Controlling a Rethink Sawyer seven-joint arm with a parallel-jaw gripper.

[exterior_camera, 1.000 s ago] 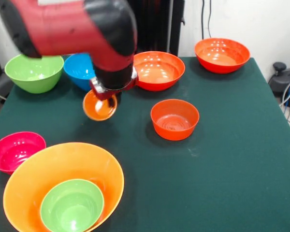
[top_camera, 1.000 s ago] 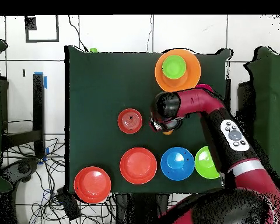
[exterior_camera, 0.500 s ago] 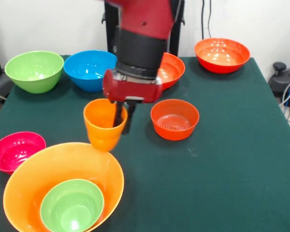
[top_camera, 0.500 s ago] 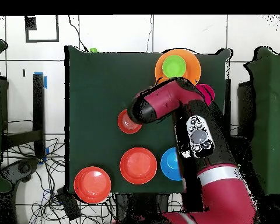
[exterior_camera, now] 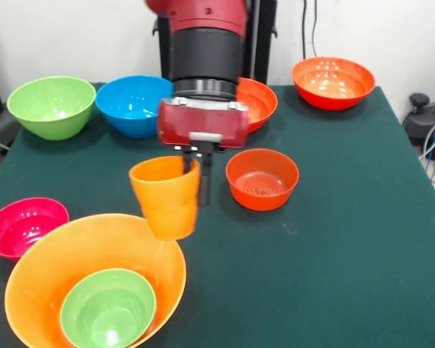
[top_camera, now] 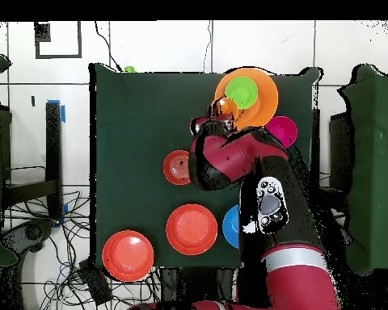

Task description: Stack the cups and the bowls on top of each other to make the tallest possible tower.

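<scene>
The gripper [exterior_camera: 194,174] is being kept closed on the rim of the orange cup [exterior_camera: 165,197], with one finger seen inside the mouth and the other outside the wall. The cup is being carried upright, slightly tilted, clear of the table [exterior_camera: 348,239], just over the far edge of the largest orange bowl [exterior_camera: 65,254]. In the overhead view the cup [top_camera: 225,107] is being shown at that bowl's rim [top_camera: 266,109], beside the green bowl nested within.

The cup is judged to be light, thin-walled plastic, stiff enough to be held by a single wall but glossy and likely slippery; a rim pinch such as this one is being judged adequate, though the tilt suggests it could be swinging in the grip. The tapered base is narrow, so a careful, level release is being called for.

The largest orange bowl is holding the small green bowl [exterior_camera: 109,308], which is sitting right way up at its bottom and is empty. Just beside the big bowl, the pink bowl [exterior_camera: 23,226] is lying empty on the table. The small red-orange bowl [exterior_camera: 262,178] is standing empty near the gripper. Further back, the large green bowl [exterior_camera: 52,106], the blue bowl [exterior_camera: 134,105], a red-orange bowl [exterior_camera: 257,101] partly hidden by the arm, and another red-orange bowl [exterior_camera: 333,82] are all standing empty and apart.
</scene>
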